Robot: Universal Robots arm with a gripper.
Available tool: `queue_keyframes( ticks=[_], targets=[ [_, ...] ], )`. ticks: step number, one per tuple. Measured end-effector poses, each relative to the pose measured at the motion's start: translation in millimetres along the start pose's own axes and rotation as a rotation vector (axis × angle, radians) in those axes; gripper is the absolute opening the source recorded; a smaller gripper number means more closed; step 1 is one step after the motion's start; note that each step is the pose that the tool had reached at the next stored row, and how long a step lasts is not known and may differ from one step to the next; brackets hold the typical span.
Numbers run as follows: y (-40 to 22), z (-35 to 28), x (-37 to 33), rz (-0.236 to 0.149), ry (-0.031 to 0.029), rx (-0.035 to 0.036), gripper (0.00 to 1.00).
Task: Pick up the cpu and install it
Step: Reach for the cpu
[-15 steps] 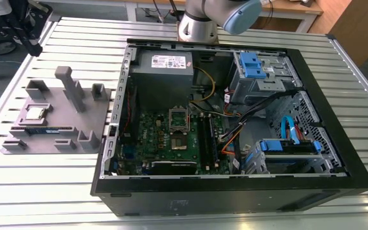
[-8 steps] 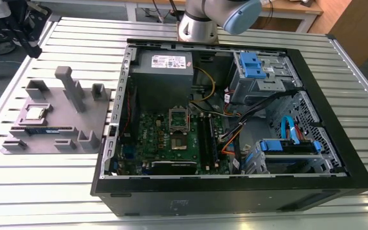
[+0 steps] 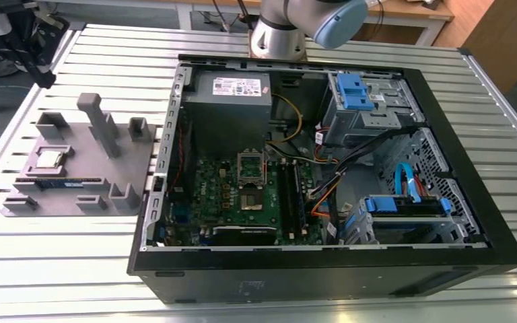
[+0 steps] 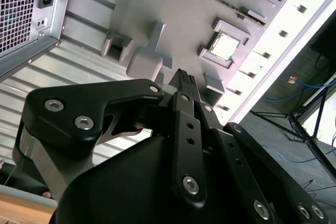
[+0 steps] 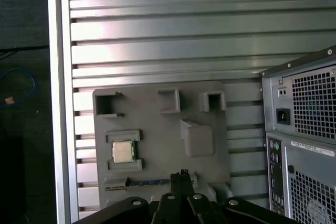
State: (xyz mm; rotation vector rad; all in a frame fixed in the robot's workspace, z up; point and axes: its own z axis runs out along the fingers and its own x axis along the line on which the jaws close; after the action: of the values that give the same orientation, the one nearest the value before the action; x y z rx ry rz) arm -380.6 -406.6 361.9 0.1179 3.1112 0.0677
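Note:
The cpu [image 3: 50, 159] is a small silvery square lying flat in a recess of the grey holder block [image 3: 106, 168], at the exterior view's left. Both wrist views look down on it from well above: the cpu [image 5: 122, 151] lies in its recess, and the second wrist view has the cpu [image 4: 224, 46] beyond the fingertips. My gripper [image 5: 182, 174] hangs high over the block's edge, its black fingers [image 4: 184, 82] pressed together with nothing between them. Inside the open case, the motherboard [image 3: 231, 202] shows its socket [image 3: 252, 200] with the metal frame tilted up.
The open computer case [image 3: 330, 276] lies on the slatted metal table [image 3: 52, 262], its rear panel [image 5: 299, 129] next to the block. A blue-green memory stick [image 3: 65, 182] rests in a slot of the block. The block carries upright posts [image 3: 97, 121]. My arm [image 3: 299, 27] stands behind the case.

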Motion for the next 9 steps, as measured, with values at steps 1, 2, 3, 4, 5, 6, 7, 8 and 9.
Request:
queue_keyframes(
  ticks=[1, 2, 3, 4, 5, 6, 7, 8, 9],
  targets=[
    [-0.6, 1.0, 0.9, 0.0, 0.0, 0.0, 0.11],
    [-1.0, 2.2, 2.1, 0.0, -0.0001, 0.0, 0.11],
    [-1.3, 3.3, 3.5, 0.0, 0.0, 0.0001, 0.11],
    [-1.5, 4.5, 5.2, 0.0, 0.0, 0.0001, 0.11],
    [-1.8, 5.7, 7.0, 0.0, 0.0, 0.0, 0.11],
    [-2.0, 6.8, 8.9, 0.0, -0.0001, 0.0, 0.11],
    [-2.3, 8.0, 10.9, 0.0, 0.0, 0.0, 0.11],
    [-2.5, 9.2, 12.8, 0.0, -0.0001, 0.0, 0.11],
    [-2.8, 10.6, 14.6, 0.0, 0.0001, 0.0002, 0.11]
  ],
)
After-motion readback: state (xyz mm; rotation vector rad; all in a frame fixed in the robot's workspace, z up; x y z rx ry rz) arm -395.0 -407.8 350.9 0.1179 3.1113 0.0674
